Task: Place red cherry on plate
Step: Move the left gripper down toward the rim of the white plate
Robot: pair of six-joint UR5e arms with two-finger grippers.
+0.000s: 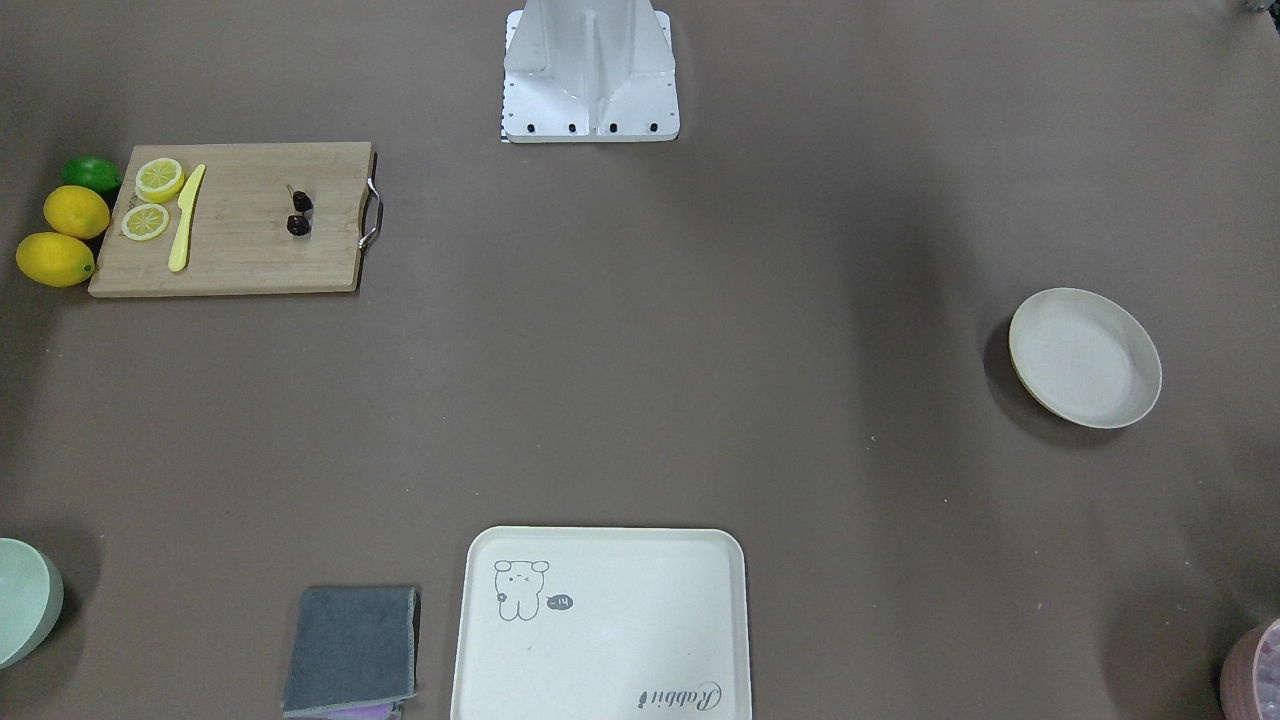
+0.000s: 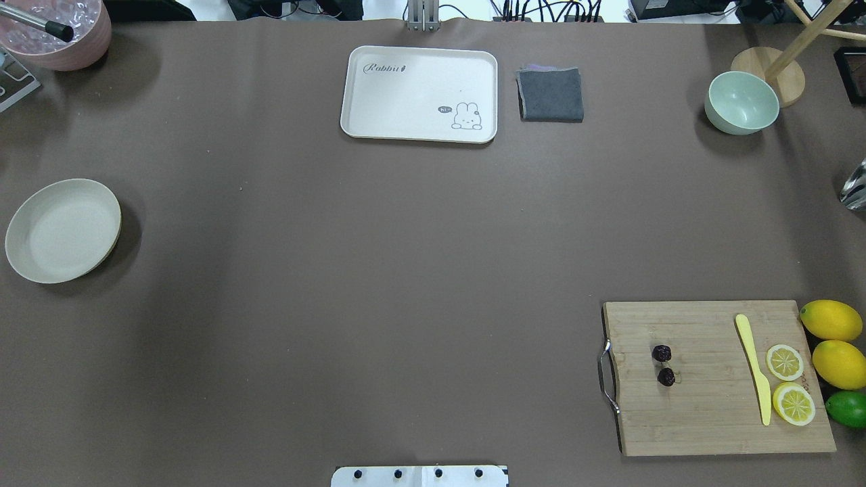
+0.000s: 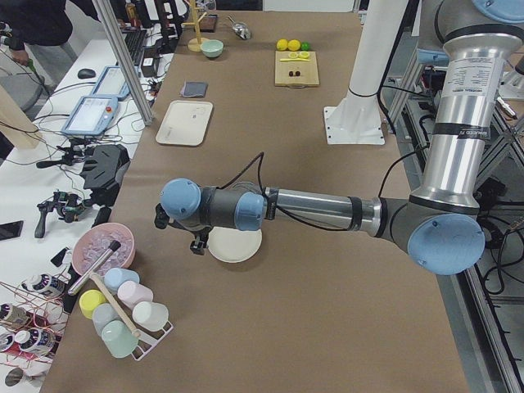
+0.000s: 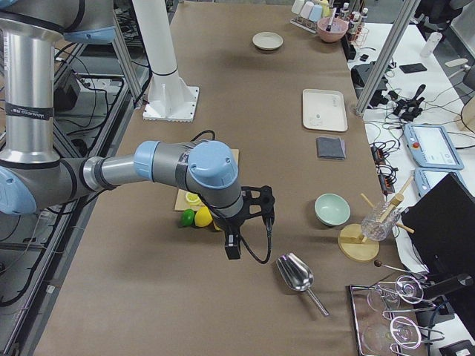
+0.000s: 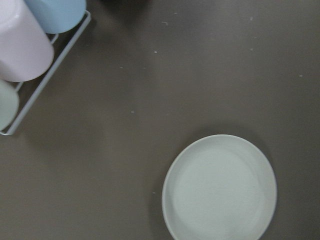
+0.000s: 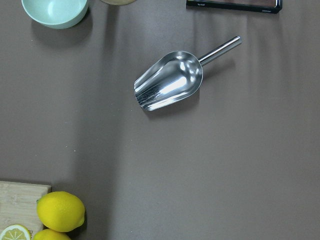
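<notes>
Lying on cutting board (image 2: 703,419): red cherry (image 2: 666,376), well apart from plate (image 2: 61,230). Left gripper (image 3: 196,244) near plate, right gripper (image 4: 232,248) near lemons (image 2: 831,320); both are open.

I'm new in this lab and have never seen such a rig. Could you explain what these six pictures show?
This is one table seen by six cameras at one moment. Two look down on it: one from behind the robot, one facing it. Two look along it from the ends and show the robot's arms: the left arm hangs near the plate, the right arm near the lemons. Two sit on the wrists, looking down. The red cherry lies on the cutting board, with a yellow knife and lemon slices. A tray, a grey cloth and a green bowl are there too. I see nothing held, and both the left gripper and the right gripper are open.
</notes>
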